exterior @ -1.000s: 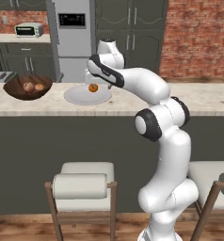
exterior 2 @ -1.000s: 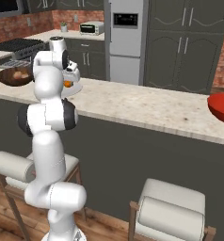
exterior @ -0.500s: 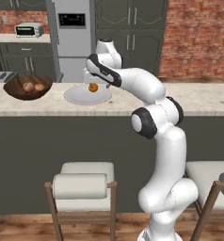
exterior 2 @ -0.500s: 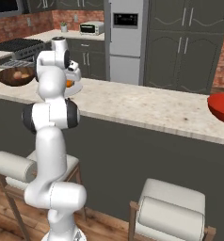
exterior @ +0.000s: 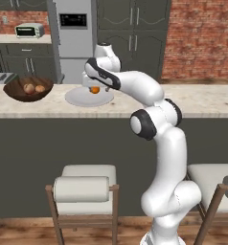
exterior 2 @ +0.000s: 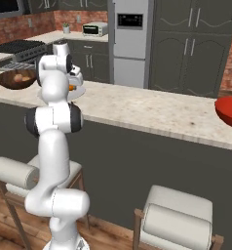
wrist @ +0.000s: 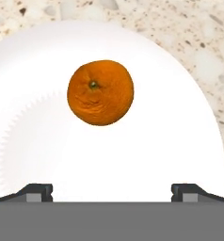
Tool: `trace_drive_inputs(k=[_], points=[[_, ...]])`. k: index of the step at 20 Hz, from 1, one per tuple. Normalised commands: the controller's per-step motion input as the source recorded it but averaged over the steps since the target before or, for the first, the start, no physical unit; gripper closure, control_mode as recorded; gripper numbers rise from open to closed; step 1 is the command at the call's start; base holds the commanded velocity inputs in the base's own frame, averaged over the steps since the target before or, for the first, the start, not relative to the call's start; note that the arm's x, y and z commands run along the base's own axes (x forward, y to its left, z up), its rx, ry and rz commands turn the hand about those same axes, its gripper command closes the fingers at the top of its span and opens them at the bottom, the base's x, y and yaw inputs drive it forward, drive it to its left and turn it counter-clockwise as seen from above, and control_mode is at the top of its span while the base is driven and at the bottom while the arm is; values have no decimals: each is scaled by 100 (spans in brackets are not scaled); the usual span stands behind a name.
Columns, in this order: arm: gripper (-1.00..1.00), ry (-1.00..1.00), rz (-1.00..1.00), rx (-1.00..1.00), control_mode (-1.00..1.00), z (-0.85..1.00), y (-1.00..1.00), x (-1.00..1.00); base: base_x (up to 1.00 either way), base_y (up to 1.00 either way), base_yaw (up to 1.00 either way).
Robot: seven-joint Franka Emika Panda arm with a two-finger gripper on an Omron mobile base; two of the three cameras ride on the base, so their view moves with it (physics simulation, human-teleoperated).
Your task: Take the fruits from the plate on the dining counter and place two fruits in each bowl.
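**Orange sits ahead of the spread tool**

Beige speckled tabletop [wrist: 198, 42] carries the white plate [wrist: 180, 155]. 1 orange [wrist: 100, 92] lies on it, above centre in the hand view, off-line toward the left fingertip [wrist: 36, 192]. The tool [wrist: 112, 194] is spread wide, empty. Bare plate surrounds the fruit on all sides. The wooden bowl [exterior: 13, 92] already holds 2 fruits.

Flat round pale white plate [wrist: 189, 141] carries one small round orange fruit [wrist: 100, 92], bare plate surface all round it. Two-finger gripper [wrist: 112, 190] above the plate, finger tips wide apart, gap between them unblocked, fruit just ahead of it. Dark brown wooden bowl [exterior: 28, 89] with two fruits sits near the plate on the beige speckled stone dining counter [exterior: 202, 103]. Bare counter stretches between plate and glossy red bowl [exterior 2: 229, 111] far along.
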Motion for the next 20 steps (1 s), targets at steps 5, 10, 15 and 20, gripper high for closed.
trace_drive_inputs(k=[5,10,15,20], points=[[-100,-13,0,0,-100,-10,0,5,0,0,0],[-100,-3,0,0,-100,0,0,25,0,0,0],[-100,0,0,0,-100,-8,0,9,0,0,0],[-100,0,0,0,-100,-9,0,3,0,0,0]])
